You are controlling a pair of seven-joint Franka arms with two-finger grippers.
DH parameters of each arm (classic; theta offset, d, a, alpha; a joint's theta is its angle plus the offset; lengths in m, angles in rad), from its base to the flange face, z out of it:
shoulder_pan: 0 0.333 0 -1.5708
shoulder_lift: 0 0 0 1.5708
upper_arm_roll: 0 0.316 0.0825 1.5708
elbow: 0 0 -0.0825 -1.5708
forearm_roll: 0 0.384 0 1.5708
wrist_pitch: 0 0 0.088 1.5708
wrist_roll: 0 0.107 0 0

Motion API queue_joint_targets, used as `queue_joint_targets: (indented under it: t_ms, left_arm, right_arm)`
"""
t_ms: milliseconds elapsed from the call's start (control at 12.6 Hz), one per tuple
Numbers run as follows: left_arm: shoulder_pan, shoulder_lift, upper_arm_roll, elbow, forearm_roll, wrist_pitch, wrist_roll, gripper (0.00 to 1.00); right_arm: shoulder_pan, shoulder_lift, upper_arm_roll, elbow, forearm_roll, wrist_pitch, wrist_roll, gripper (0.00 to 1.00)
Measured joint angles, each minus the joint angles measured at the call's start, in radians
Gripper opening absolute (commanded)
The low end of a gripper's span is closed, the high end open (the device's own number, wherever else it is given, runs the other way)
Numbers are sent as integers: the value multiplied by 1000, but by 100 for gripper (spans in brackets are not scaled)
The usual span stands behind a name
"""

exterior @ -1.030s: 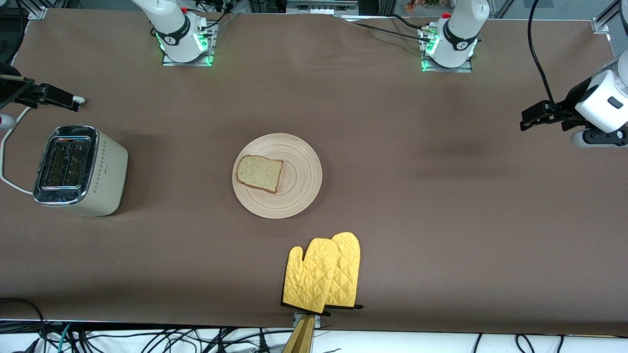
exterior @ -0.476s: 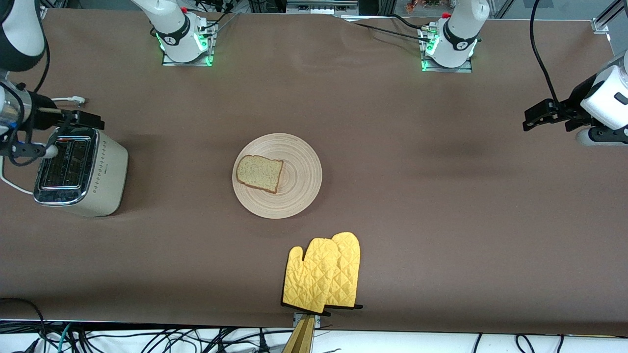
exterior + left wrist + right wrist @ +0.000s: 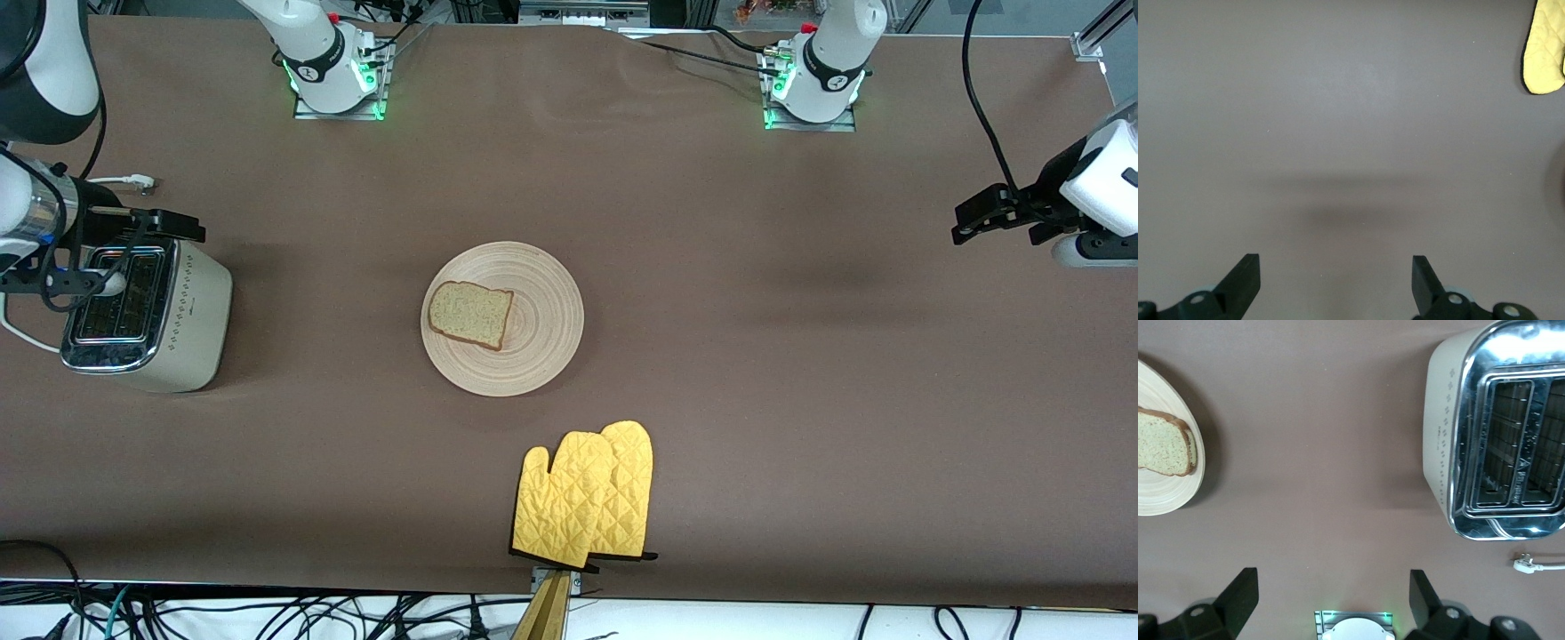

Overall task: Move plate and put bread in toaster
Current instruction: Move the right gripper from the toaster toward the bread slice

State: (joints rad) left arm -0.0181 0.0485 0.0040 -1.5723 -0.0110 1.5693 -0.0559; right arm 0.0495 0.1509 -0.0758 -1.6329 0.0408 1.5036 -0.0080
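Bread (image 3: 470, 314) on plate (image 3: 542, 356), toaster (image 3: 147, 307) empty, awaiting transfer; left tool (image 3: 1335, 280) and right tool (image 3: 1331, 597) wide, unladen.

Arms: glossy white housings, black joint bands; bases lit green, red fittings; black cables; black two-finger grippers, silver screws

Brown table (image 3: 756, 356) under even light, soft shadows; tangled cables (image 3: 267, 613) along its near edge.
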Motion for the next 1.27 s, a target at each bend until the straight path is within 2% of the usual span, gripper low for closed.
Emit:
queue_joint_targets:
  t_ms: [1268]
  left_arm:
    - [0, 5, 2, 0, -1, 1, 0, 100]
  right_arm:
    - [-2, 8, -8, -2, 0, 14, -1, 99]
